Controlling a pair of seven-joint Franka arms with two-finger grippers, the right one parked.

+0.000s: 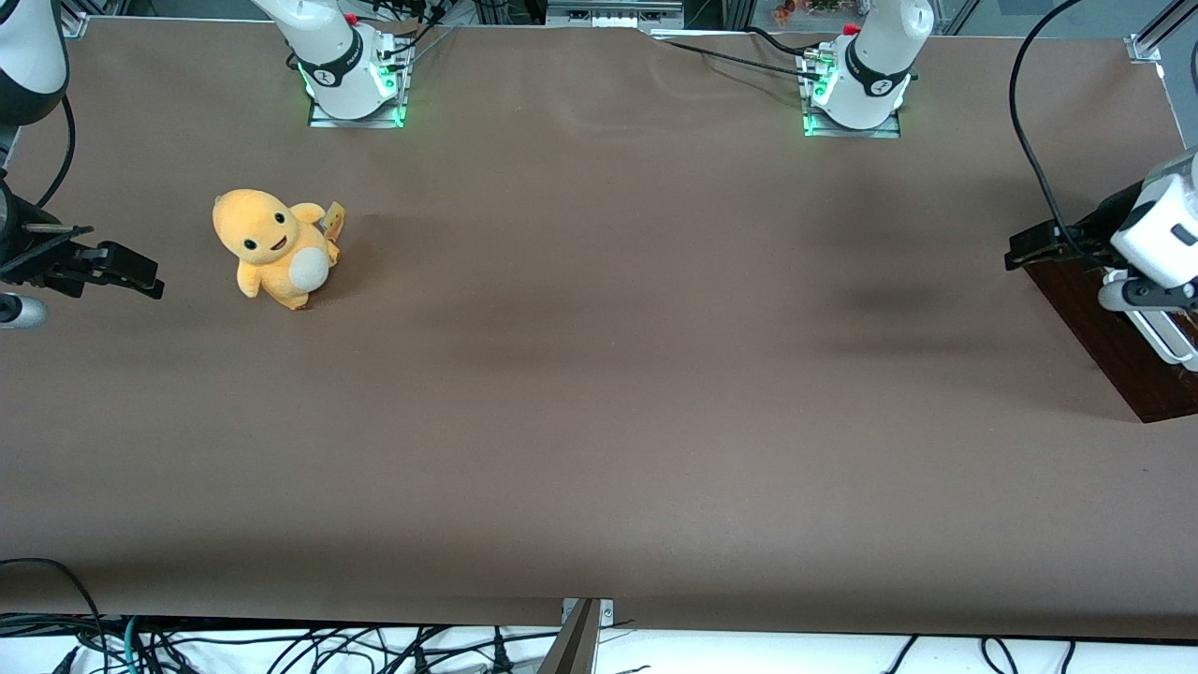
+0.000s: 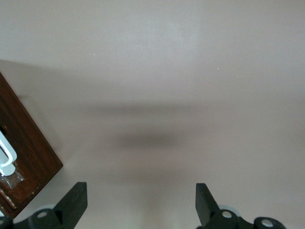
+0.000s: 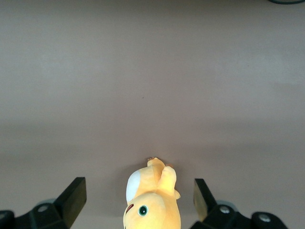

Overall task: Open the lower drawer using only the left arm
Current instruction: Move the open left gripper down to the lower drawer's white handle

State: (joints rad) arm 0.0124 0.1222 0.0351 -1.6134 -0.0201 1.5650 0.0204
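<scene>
i read the left arm (image 1: pixel 1161 229) at the working arm's end of the tabletop (image 1: pixel 599 421), hanging over the small dark brown cabinet (image 1: pixel 1114 346) that sits at that edge. only part of the cabinet shows in the front view, the rest is cut off by the frame. a white bar handle (image 1: pixel 1165 339) shows on the cabinet just under the arm's wrist; i cannot tell from here which drawer it belongs to, so i log the lower drawer as somewhere on that cabinet front, not separately resolved.

from the left wrist view the claw (image 2: pixel 141 200) is spread wide, its two black fingers (image 2: pixel 76 200) well apart with only bare tabletop between them. it holds nothing. the cabinet corner (image 2: pixel 28 143) lies beside one finger, apart from it, with a piece of the white handle (image 2: pixel 6 155) visible on the wood. the claw is not around the handle.

toward the parked arm's end of the tabletop an orange plush toy (image 1: pixel 274 248) stands upright, well apart from the cabinet. black cables (image 1: pixel 281 646) run along the tabletop edge nearest the front camera.
</scene>
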